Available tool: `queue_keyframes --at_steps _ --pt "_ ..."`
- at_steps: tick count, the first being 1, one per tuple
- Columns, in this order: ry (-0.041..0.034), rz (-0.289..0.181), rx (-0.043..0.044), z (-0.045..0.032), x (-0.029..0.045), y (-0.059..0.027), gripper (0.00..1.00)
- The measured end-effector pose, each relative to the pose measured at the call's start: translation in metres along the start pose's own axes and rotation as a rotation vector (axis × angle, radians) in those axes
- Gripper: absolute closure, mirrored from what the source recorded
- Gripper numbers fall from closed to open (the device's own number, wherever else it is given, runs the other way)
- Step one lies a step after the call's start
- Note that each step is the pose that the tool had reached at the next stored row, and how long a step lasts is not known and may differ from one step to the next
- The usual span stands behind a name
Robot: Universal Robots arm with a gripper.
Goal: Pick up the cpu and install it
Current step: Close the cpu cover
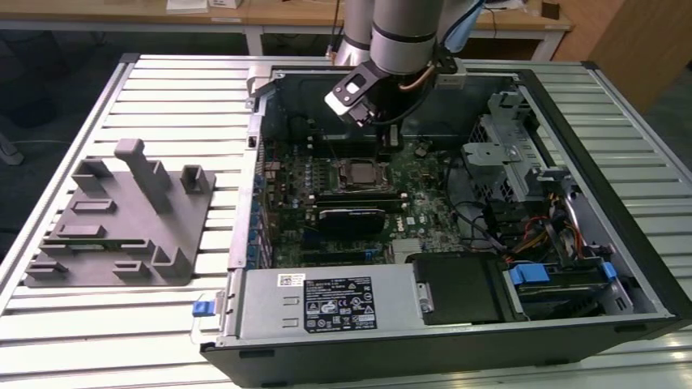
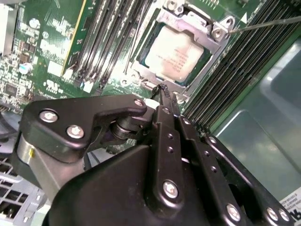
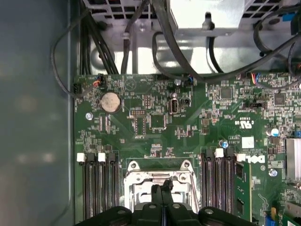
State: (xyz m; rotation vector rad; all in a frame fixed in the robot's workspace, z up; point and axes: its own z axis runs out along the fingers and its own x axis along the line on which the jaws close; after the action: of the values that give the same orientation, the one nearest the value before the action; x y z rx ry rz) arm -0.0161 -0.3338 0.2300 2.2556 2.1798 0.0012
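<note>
We see the cpu [image 2: 176, 51] seated in the socket [image 1: 361, 175], just above the middle of the exterior view, inside the open case [image 1: 433, 358] on the bench [image 1: 162, 97]. The gripper [image 2: 162, 90] hangs close over the socket's edge, its fingers pressed together and holding nothing.

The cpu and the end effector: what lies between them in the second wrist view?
In the second wrist view, the near bar of the metal socket frame crosses between the end effector and the cpu, which sits inside that frame.
</note>
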Motion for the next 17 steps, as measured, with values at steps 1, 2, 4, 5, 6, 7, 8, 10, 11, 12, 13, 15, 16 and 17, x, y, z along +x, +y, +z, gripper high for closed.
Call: queue_keyframes --at_steps 1,2,4,5,6,7,8,10,11,12,13,15,16,17 --pt "-0.0002 0.0 0.0032 0.0004 -0.0005 0.0 0.89" --pt "-0.0003 0.0 0.0044 0.0007 -0.0013 0.0 0.89" --pt "-0.0001 0.0 0.0044 0.0011 -0.0029 -0.0004 0.89" --pt "-0.0001 0.0 0.0044 0.0012 -0.0038 -0.0008 0.89" --pt "-0.0001 0.0 0.0044 0.0013 -0.0047 -0.0013 0.89" --pt "-0.0001 0.0 0.0043 0.0015 -0.0055 -0.0019 0.89" --pt "-0.0001 -0.001 0.0044 0.0015 -0.006 -0.0028 0.89" --pt "-0.0001 -0.002 0.0044 0.0018 -0.0069 -0.0049 0.89" --pt "0.0 -0.002 0.0044 0.002 -0.0073 -0.0061 0.89" --pt "0.0001 -0.003 0.0043 0.0022 -0.0075 -0.0073 0.89" --pt "0.0001 -0.004 0.0043 0.0024 -0.0077 -0.0085 0.89" --pt "-0.0001 -0.005 0.0044 0.0027 -0.0081 -0.0108 0.89" --pt "0.0 -0.006 0.0044 0.0029 -0.0083 -0.0121 0.89" --pt "0.0 -0.007 0.0044 0.0031 -0.0085 -0.0131 0.89"
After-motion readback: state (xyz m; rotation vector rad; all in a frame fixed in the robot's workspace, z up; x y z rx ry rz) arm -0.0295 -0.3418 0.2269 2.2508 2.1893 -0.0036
